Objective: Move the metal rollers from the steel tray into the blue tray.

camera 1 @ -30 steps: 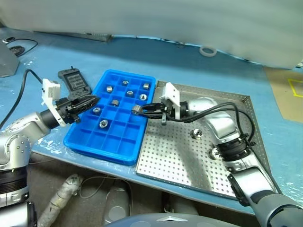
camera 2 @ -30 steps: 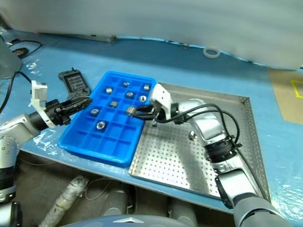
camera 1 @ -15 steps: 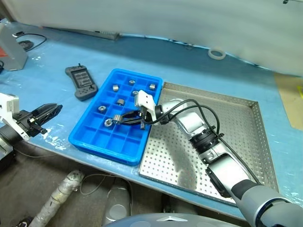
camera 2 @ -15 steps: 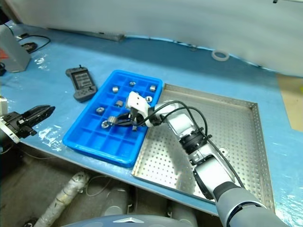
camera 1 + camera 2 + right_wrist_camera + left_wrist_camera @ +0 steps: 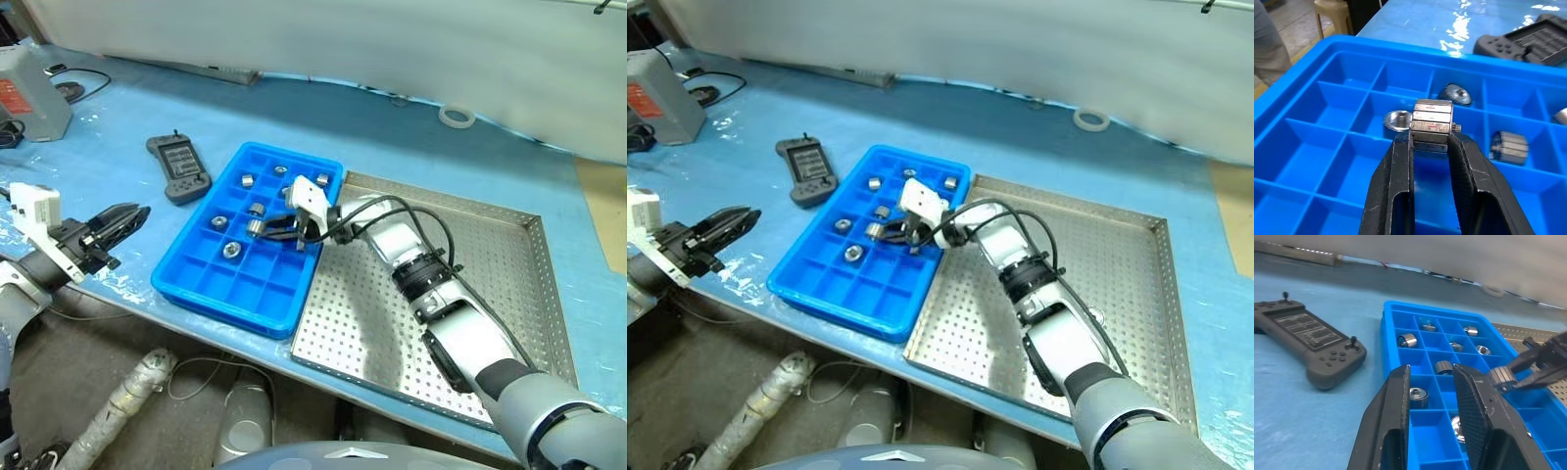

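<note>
While the right gripper (image 5: 1431,142) pinches a metal roller (image 5: 1432,125) above the blue tray (image 5: 196,294), the left gripper (image 5: 125,217) hangs partly open and empty at the tray's nine o'clock.

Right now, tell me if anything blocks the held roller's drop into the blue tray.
Nothing visible does. The right gripper holds the roller over the blue tray, with bare blue compartments below it.
</note>
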